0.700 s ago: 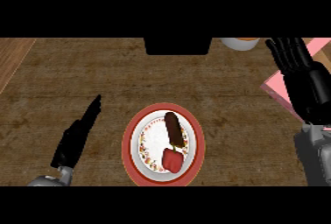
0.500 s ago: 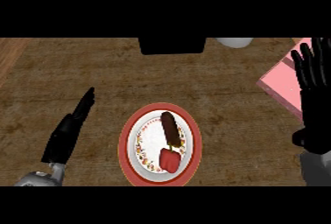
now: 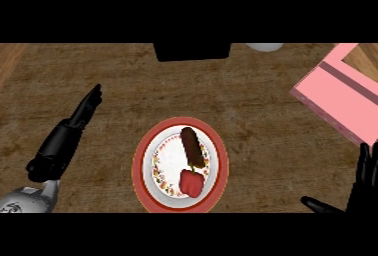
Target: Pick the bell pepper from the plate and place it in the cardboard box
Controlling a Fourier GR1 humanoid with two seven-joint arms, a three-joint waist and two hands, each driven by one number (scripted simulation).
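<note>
Hands both released, nothing held. Left hand (image 3: 69,132) is at the view's left over the wooden counter (image 3: 258,130), fingers straight and together, pointing away from the robot and slightly to its right. It is apart from the plate and has no contact with any object. Right hand (image 3: 362,192) sits in the lower right corner, partly cut off by the view's edge. Its fingers are straight and pointing up-view, its thumb is splayed to the left, and it holds nothing.

Bell pepper (image 3: 190,182) is red and lies on the plate (image 3: 140,167), in the plate's near half, between the two hands and nearer the left one. Its long axis runs roughly near-to-far, about in line with the plate's longer dimension. The far end is the stem. A dark brown oblong item (image 3: 192,146) lies just beyond it on the same plate, tilted slightly, with its near end at or touching the pepper's far end.

Cardboard box (image 3: 336,97) is pink, sits at the upper right, is set at an angle, and is well apart from the plate. A black block (image 3: 192,51) and a pale round object (image 3: 264,46) sit at the far edge.
</note>
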